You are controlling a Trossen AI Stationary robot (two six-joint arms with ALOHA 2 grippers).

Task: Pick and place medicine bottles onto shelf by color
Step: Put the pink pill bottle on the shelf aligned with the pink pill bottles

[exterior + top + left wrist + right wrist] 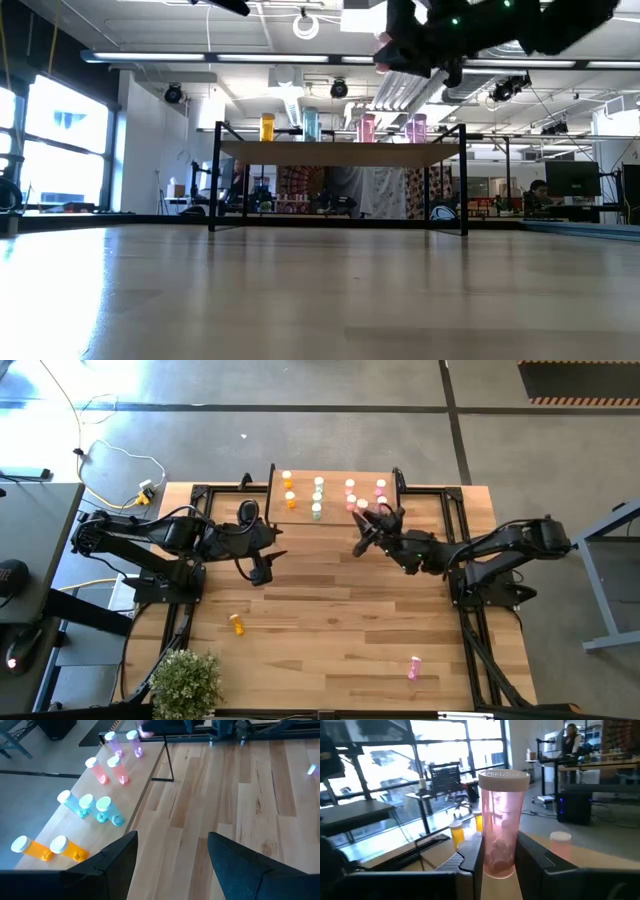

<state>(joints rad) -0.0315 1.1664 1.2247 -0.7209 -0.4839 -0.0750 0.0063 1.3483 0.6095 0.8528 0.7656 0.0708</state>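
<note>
My right gripper (pixel 495 857) is clamping a salmon-red bottle (pixel 501 820) upright above the shelf (pixel 335 520). I'm holding the left gripper (pixel 172 852) empty nearby, fingers spread apart.

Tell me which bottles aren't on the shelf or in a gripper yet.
Two lie on the tabletop: the orange bottle near the plant, and the pink bottle toward the right. The right gripper holds a salmon bottle by the shelf.

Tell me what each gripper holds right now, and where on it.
The right gripper holds a salmon-red bottle upright, clamped by its lower body, cap up, over the shelf. The left gripper is open and holds nothing.
</note>
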